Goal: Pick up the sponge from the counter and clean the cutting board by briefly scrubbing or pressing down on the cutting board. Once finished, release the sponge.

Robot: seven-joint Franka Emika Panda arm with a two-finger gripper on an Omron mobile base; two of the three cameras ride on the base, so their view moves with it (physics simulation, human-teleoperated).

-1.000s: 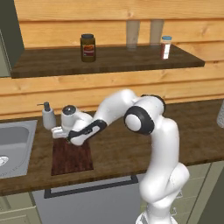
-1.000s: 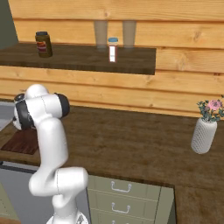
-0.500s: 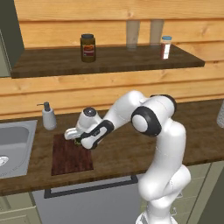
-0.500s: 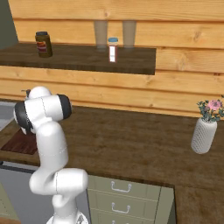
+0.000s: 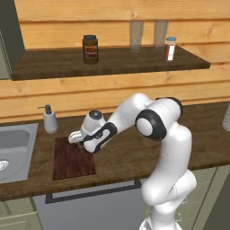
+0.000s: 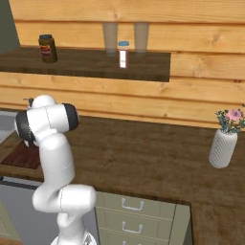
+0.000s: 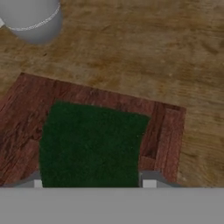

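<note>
So we've got the arm reaching left and low across the counter (image 5: 134,157), with the gripper (image 5: 80,143) down over the upper right corner of the cutting board (image 5: 72,161). In the hand view the sponge (image 7: 89,144) sits right between the two fingertips (image 7: 149,183), dark green face up, lying over the board's reddish wood near one corner. The fingers look closed in against the sponge's two sides, so we read that as pinching it. Whether the sponge is pressed flat on the board or held just above it, we can't tell from these angles.

The board lies flat near the counter's front edge, just right of the grey sink (image 5: 13,148). A soap dispenser (image 5: 49,120) stands behind the board's left corner, near but apart; its round grey base shows at the top left of the hand view.

Up on the wall shelf (image 5: 112,60) we see a dark jar (image 5: 90,49) and a small white bottle (image 5: 170,48). From the right base view, a white vase (image 6: 223,146) with flowers stands well off to the right.
</note>
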